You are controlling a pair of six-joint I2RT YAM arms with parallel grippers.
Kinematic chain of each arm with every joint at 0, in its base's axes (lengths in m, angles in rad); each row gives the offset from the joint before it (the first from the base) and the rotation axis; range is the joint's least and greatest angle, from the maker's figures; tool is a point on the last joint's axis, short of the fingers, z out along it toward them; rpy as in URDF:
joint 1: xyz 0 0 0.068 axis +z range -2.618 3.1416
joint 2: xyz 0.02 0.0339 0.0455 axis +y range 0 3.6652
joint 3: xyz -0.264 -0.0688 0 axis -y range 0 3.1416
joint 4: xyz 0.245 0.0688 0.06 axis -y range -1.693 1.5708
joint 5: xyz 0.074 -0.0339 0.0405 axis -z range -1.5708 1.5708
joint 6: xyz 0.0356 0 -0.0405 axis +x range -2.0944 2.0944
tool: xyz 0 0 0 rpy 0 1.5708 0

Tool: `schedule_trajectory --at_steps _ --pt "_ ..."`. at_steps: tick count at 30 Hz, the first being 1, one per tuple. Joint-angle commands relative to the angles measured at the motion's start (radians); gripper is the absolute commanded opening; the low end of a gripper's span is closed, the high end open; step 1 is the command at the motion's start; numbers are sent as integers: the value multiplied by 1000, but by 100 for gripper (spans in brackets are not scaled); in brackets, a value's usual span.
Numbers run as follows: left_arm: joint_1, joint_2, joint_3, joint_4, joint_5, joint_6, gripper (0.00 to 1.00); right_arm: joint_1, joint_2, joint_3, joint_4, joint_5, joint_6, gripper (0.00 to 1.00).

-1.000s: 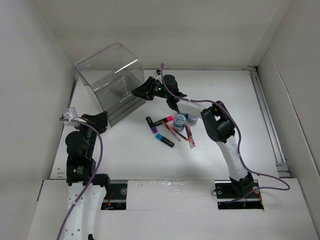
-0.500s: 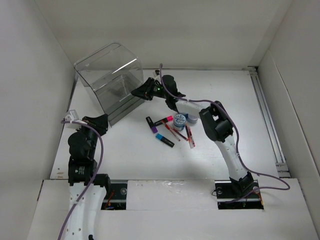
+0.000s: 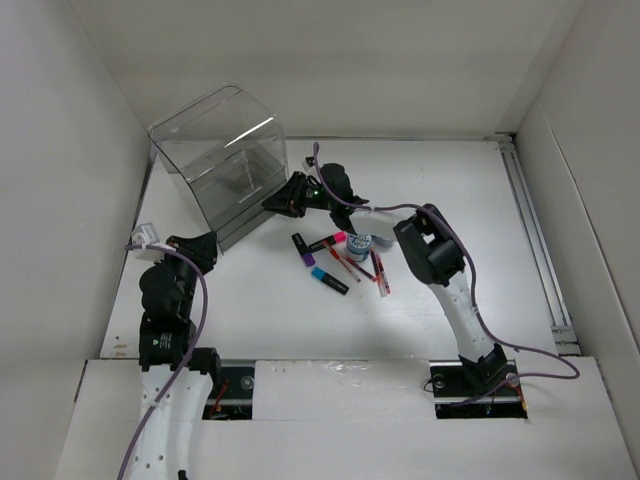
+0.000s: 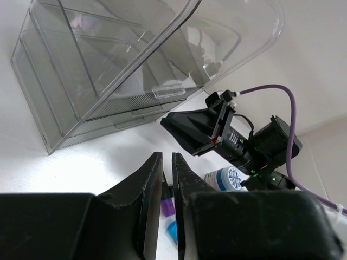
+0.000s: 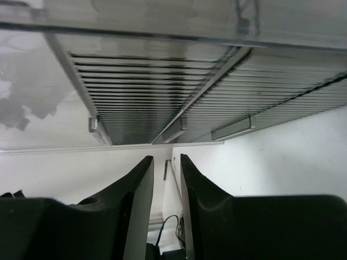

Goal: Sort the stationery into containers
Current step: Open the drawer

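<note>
The clear organizer (image 3: 220,165) stands at the far left, lid up, drawers at its base. The stationery lies mid-table: a purple-capped marker (image 3: 302,248), a pink-capped one (image 3: 330,241), a blue-capped one (image 3: 328,279), red pens (image 3: 380,272) and a blue-white roll (image 3: 360,241). My right gripper (image 3: 272,203) is slightly open and empty, its tip at the organizer's lower right front corner; the right wrist view shows its jaws (image 5: 166,162) just below the ribbed drawers (image 5: 179,81). My left gripper (image 3: 205,245) is slightly open and empty near the organizer's near corner. The left wrist view shows it (image 4: 167,162) facing the organizer (image 4: 108,65).
White walls enclose the table on the left, back and right. A rail (image 3: 535,230) runs along the right edge. In the left wrist view the right gripper (image 4: 192,127) and a roll (image 4: 227,177) lie ahead of my left fingers.
My right gripper has dropped and come nearer, from beside the organizer's lid to its drawer base. The left arm has hardly moved.
</note>
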Motion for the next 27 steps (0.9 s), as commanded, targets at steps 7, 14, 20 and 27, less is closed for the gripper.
schedule_trajectory --at_steps 7,14,20,27 --pt "-3 -9 -32 38 1 -6 11 5 -104 27 90 -14 -1 36" --pt "-3 -18 -32 47 1 -6 11 5 -50 121 71 9 29 36" --pt "-3 -18 -32 47 11 -6 11 5 -16 164 52 18 29 35" --pt "-3 -18 -32 56 11 -6 11 5 -12 158 43 18 29 34"
